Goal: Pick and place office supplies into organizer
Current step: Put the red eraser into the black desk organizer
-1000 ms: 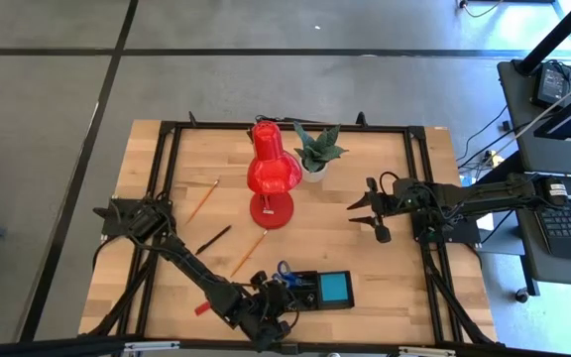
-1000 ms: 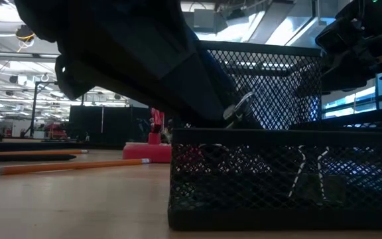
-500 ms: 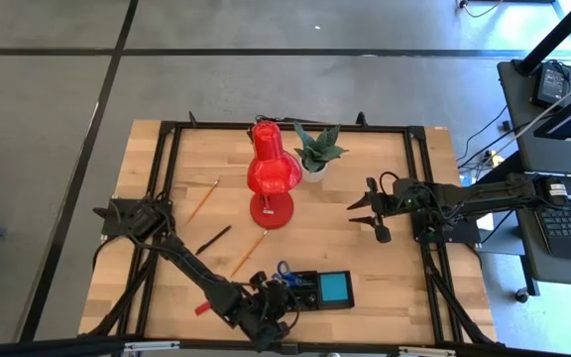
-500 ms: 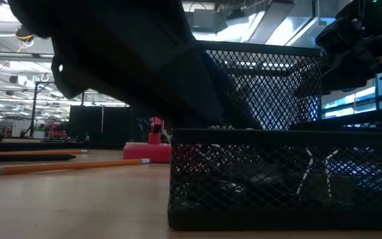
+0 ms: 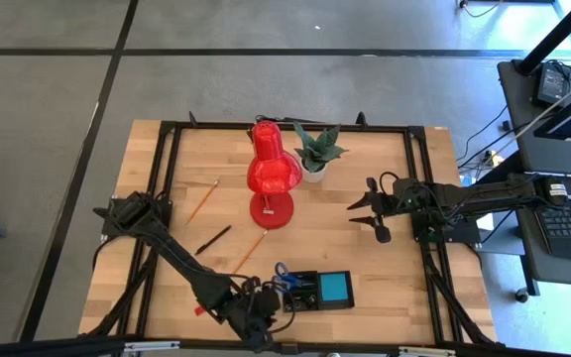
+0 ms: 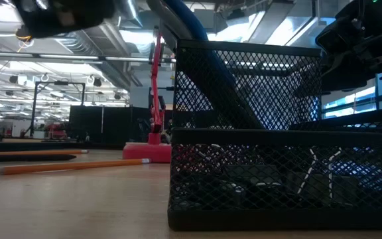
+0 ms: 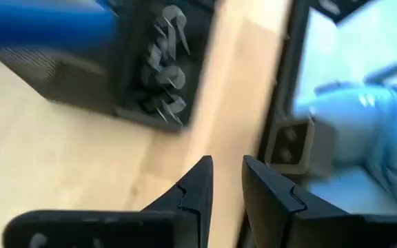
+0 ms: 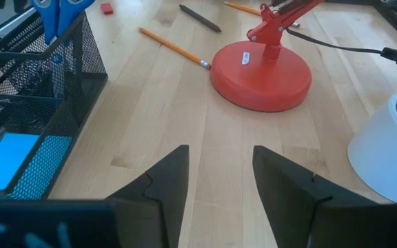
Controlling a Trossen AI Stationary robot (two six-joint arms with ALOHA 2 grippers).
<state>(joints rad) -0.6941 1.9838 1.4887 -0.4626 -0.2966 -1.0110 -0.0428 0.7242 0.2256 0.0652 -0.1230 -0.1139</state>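
While the left end effector (image 7: 226,165) is hovering at about 6 o'clock on the pale wooden bench (image 5: 375,263), just beside the black mesh organizer tray (image 6: 244,179), its two dark fingers are standing slightly apart with nothing between them: released and carrying nothing. Tiny black binder clips (image 7: 165,62) are lying inside one compartment of the tray, the blue-handled scissors (image 5: 284,271) are standing upright in another, and the blue square note pad (image 5: 335,288) is lying flat in a third.

Judging from this, the arm is clearing the tray and needing a new target. It is worth rising straight up first, so the fingers are not catching the mesh wall or nudging the scissors. The small red block (image 5: 201,308) at 7 o'clock looks the closest loose item; spreading the fingers wider and descending squarely over it seems wisest, since a low, small piece is likely to skid. The right end effector (image 8: 216,165) is waiting at 3 o'clock, fingers spread and empty.
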